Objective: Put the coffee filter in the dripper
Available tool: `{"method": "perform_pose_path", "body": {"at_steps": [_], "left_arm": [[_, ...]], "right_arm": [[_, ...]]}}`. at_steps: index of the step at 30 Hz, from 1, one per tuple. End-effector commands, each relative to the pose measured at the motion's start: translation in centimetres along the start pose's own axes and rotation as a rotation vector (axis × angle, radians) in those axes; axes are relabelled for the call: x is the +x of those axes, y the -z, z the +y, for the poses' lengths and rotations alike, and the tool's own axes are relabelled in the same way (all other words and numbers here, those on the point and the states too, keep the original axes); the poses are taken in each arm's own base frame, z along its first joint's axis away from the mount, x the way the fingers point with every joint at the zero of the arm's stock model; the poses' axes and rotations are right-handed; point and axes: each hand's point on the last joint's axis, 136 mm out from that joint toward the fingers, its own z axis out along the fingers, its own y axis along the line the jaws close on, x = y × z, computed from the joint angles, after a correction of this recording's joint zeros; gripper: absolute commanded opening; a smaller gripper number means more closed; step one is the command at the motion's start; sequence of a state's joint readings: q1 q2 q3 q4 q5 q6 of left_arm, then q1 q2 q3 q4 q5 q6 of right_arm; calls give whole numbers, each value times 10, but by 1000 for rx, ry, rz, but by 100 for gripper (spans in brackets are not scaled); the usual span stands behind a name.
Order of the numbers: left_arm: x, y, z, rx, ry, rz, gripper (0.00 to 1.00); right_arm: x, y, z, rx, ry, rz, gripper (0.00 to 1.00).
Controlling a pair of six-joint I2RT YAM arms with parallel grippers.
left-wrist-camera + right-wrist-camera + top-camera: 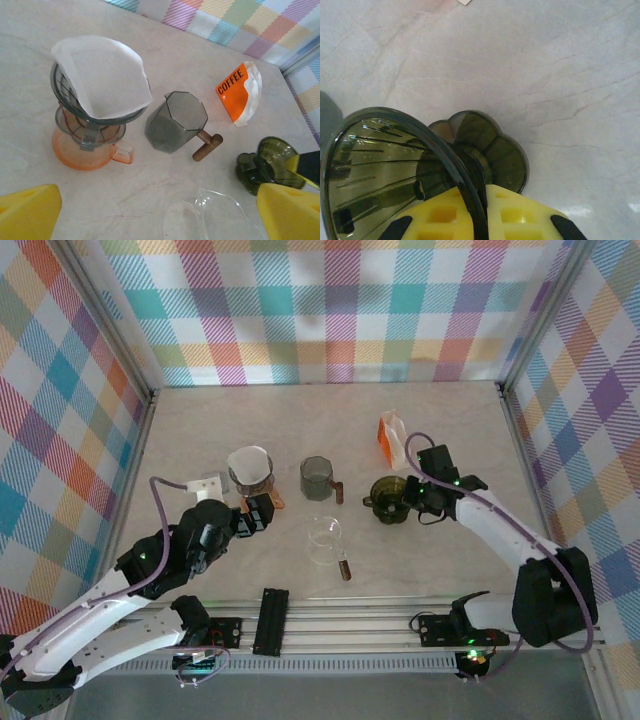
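A white paper coffee filter (248, 465) (105, 75) stands open inside a clear dripper on an orange-tinted base (85, 150) at the table's left middle. My left gripper (258, 512) (160, 220) hovers open just in front of it, nothing between its yellow fingertips (27, 212). A dark green glass dripper (388, 498) (270, 162) (395, 165) sits tilted on the right. My right gripper (415, 495) (480, 210) is shut on its rim, one finger inside the cone and one outside.
A grey faceted cup with a wooden handle (318, 477) (175, 122) stands between the two drippers. In front of it lies a clear glass pitcher (325, 538) (215, 215). An orange coffee bag (390, 435) (240, 92) lies at the back right.
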State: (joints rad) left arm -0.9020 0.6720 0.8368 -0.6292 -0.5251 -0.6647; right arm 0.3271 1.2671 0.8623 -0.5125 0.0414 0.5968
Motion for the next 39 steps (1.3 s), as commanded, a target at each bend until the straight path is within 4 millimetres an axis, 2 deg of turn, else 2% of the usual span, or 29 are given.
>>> {"method": "perform_pose_path", "body": {"at_steps": [1,4,6,11,15,19,24,39], "left_arm": [[-10,8,10,-39,-19,-47,100],[-13,13,14,-43,-10,-66,100],[-14,15,16,-44,-1,-74,100],[-12,17,21,-48,15,-74,100],[-10,18,24,-50,21,-71,100],[-8,18,26,-49,26,-72,100],[-6,17,27,-50,28,-69,100],[-1,15,33,-67,30,-67,100]], "right_arm": [[-20,46,29,-115,97,-65,0],[-18,69,52,-219,142,-44,0],[-9,81,71,-286,179,-4,0],[31,91,120,-382,306,154,0],[58,91,146,-418,369,242,0],[69,91,158,-439,400,261,0],[82,80,166,-440,420,305,0],[87,60,176,-390,479,310,0]]}}
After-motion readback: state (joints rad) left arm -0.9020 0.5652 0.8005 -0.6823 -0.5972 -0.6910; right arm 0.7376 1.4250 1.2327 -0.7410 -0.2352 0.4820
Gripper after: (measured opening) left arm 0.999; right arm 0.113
